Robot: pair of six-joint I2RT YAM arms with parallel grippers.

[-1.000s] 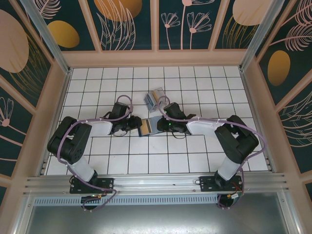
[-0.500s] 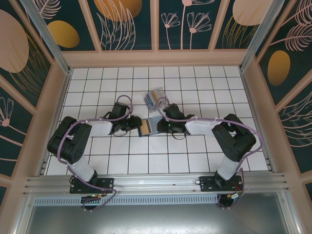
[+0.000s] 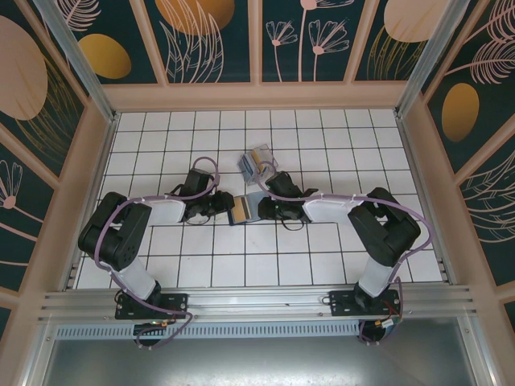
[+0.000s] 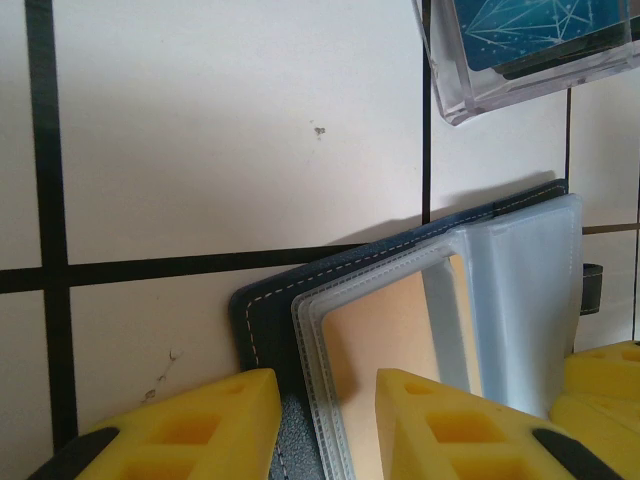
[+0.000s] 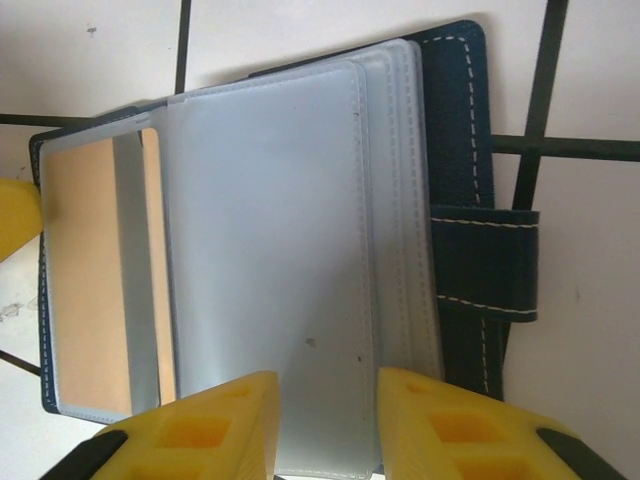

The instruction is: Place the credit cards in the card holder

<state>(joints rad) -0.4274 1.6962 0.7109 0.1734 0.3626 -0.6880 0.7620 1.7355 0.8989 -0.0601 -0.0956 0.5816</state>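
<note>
Right gripper [image 5: 328, 415] has slid further over the wallet [image 5: 470, 200], jaws half-spread; whether it grips, I can't tell. Left gripper [image 4: 328, 410], also half-spread, straddles the wallet's edge. Tan card [image 5: 90, 270] lies sleeved between them, holder [image 3: 258, 163] just beyond.

No text, number or brand can be read anywhere — the bluish card [image 4: 530, 30] in the clear card holder [image 4: 470, 95] carries just a web of thin pale lines, and the tan card [image 5: 95, 270] in the dark wallet [image 5: 470, 200] sleeve has just a broad grey stripe
</note>
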